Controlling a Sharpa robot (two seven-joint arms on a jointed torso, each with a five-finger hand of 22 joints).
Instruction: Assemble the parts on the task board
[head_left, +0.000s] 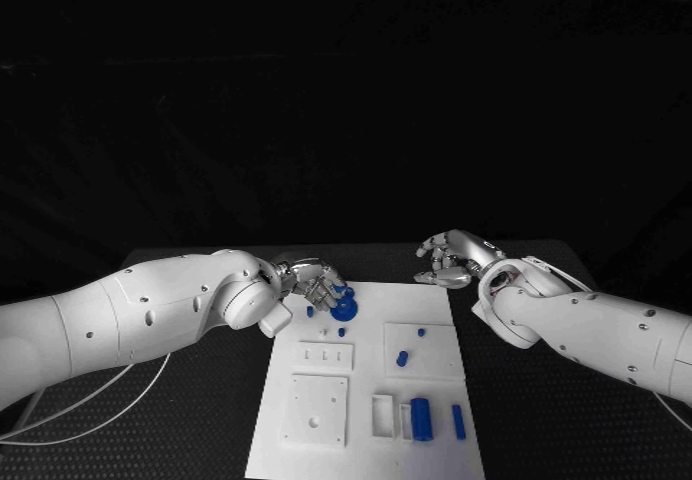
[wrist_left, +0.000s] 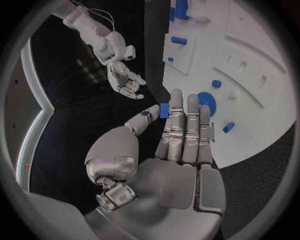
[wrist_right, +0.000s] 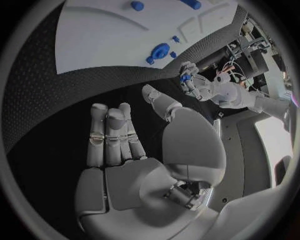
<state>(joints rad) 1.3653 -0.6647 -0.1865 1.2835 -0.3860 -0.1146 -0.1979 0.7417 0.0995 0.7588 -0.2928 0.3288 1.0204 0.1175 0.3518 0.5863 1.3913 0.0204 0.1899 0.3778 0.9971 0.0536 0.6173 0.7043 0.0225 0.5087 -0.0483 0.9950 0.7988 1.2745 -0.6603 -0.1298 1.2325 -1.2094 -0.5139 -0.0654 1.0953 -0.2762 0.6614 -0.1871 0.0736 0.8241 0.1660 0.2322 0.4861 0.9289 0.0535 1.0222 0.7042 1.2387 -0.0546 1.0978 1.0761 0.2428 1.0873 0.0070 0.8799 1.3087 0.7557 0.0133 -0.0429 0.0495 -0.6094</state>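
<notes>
Left robot hand (head_left: 310, 283) hangs over the far left corner of the white task board (head_left: 433, 440), and in its wrist view a small blue part (wrist_left: 164, 110) sits pinched between the thumb and the nearest fingertip while the other fingers lie straight and together. Just beneath those fingers on the board is a round blue disc (head_left: 343, 309), with a small blue peg (head_left: 310, 311) beside it and another short blue piece (wrist_left: 229, 127) near the board's edge. Right robot hand (head_left: 456, 259) hovers over the black bench (head_left: 577, 420) just off the board's far right corner, fingers loosely spread and holding nothing. Nearer the robot the board carries a raised plate with three slots (head_left: 326, 357), a square plate (head_left: 316, 409), a small blue piece (head_left: 402, 357) on another raised block, a long blue cylinder (head_left: 420, 419) in a tray and a thin blue bar (head_left: 459, 422) beside it. The step in hand looks like seating the pinched part into its place near the disc, though which hole or post it belongs to cannot be told. To do it well, the left hand should keep the pinch firm so the part does not roll between the pads, bring it down squarely rather than tilted, and lift the straight fingers enough that they do not sweep the disc or peg aside. The idle right hand is well apart; it could steady the board if pressing makes it slide.
</notes>
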